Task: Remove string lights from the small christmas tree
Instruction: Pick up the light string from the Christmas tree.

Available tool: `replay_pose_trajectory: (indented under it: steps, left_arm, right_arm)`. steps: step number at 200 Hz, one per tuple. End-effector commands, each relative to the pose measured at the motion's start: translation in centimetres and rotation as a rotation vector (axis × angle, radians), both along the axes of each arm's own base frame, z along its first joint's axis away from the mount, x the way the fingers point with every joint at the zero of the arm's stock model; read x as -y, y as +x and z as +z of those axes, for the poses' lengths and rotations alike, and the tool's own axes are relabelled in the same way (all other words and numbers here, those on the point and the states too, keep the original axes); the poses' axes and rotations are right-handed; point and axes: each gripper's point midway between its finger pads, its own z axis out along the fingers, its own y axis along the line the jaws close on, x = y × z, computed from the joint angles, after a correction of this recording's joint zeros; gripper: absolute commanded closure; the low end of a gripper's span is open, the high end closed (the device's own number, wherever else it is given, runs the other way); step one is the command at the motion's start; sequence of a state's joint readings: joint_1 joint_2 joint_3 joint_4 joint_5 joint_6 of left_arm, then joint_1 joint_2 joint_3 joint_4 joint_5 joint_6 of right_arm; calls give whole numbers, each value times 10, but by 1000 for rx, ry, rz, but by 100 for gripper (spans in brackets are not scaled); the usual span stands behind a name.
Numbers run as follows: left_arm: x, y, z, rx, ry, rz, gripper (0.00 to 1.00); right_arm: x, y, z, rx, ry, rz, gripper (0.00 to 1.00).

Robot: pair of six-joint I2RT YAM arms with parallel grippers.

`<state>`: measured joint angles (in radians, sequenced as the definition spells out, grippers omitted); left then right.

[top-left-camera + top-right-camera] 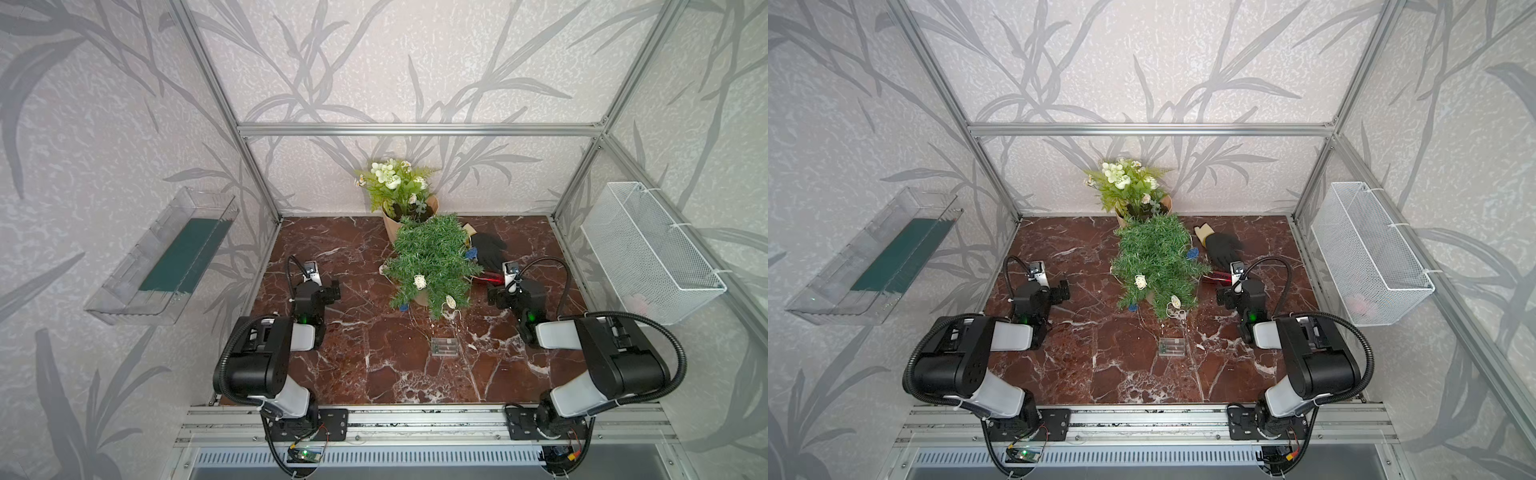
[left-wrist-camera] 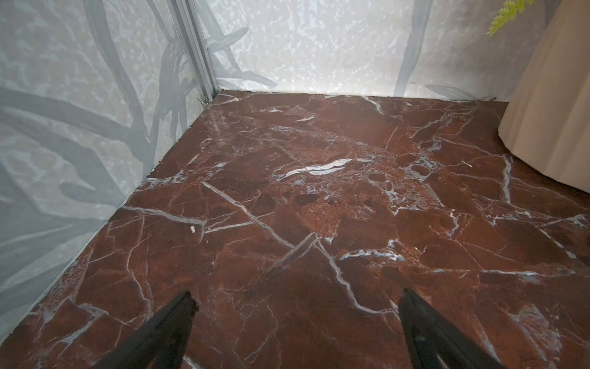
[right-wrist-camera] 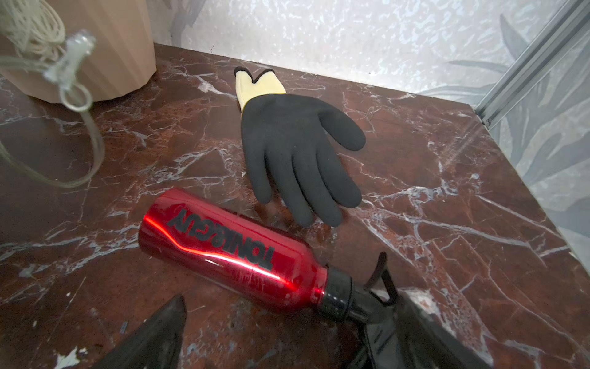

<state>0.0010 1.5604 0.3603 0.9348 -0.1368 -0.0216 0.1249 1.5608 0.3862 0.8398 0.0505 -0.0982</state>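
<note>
The small christmas tree stands mid-table, dark green and bushy. The string lights hang in its branches as cream woven balls with a few blue ones. Their thin wire trails down to a clear battery box on the table in front. One cream ball and a loop of wire show in the right wrist view. My left gripper is open over bare table, left of the tree. My right gripper is open on the tree's right, holding nothing.
A white-flowered plant in brown paper wrap stands behind the tree. A black glove and a red bottle lie just ahead of the right gripper. A clear tray and a white wire basket hang on the side walls.
</note>
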Motion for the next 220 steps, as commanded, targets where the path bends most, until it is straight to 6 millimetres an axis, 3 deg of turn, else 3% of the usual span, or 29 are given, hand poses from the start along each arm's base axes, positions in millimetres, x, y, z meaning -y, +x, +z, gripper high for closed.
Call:
replay_pose_trajectory:
  steps: [1,170,220]
  left_arm:
    - [-2,5,6,17,4,4,1]
    - [-1,5,6,20,5,3,1]
    - [-15,2,10,33,0,82,1]
  right_arm:
    - [-1,6,15,41,10,4,1]
    - [-1,6,15,44,11,6,1]
    - [1,9,19,55,17,-5,1]
